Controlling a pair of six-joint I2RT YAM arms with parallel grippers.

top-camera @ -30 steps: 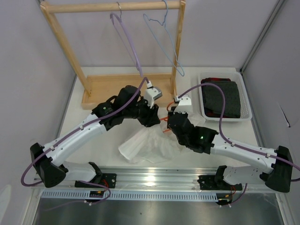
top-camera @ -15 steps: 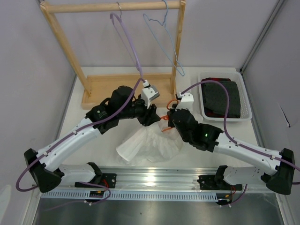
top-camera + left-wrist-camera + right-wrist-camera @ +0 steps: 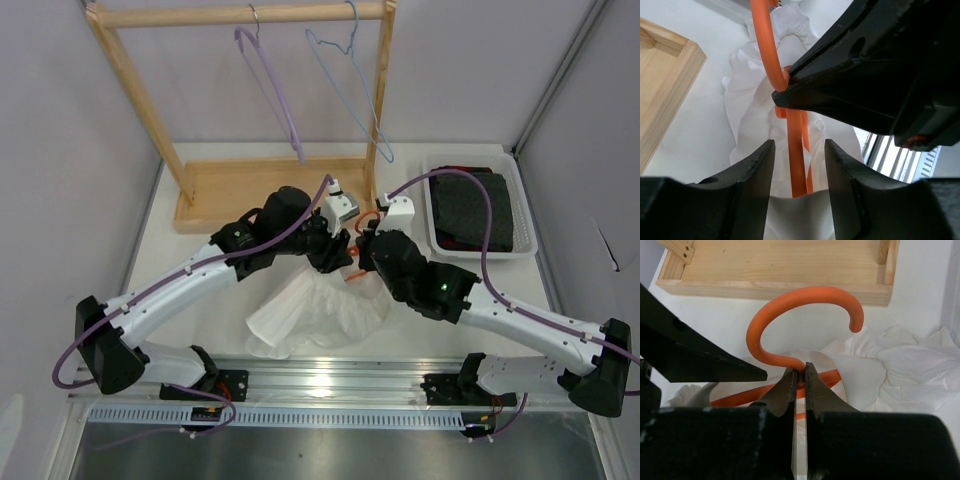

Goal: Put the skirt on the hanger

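Lying rumpled on the table (image 3: 410, 170) between the two arms, the skirt (image 3: 310, 310) is bounded in front by the metal rail (image 3: 340, 375), with its near hem close to that edge. Over it the hanger (image 3: 800, 294) is gripped just below the hook by the clenched right gripper (image 3: 799, 371). The hanger's shoulder bar is straddled by the left gripper (image 3: 799, 145), jaws parted and clear of it. Bare table is left between the hook and the rack (image 3: 240, 14) base. A tray (image 3: 528, 245) is set well apart at the right edge.
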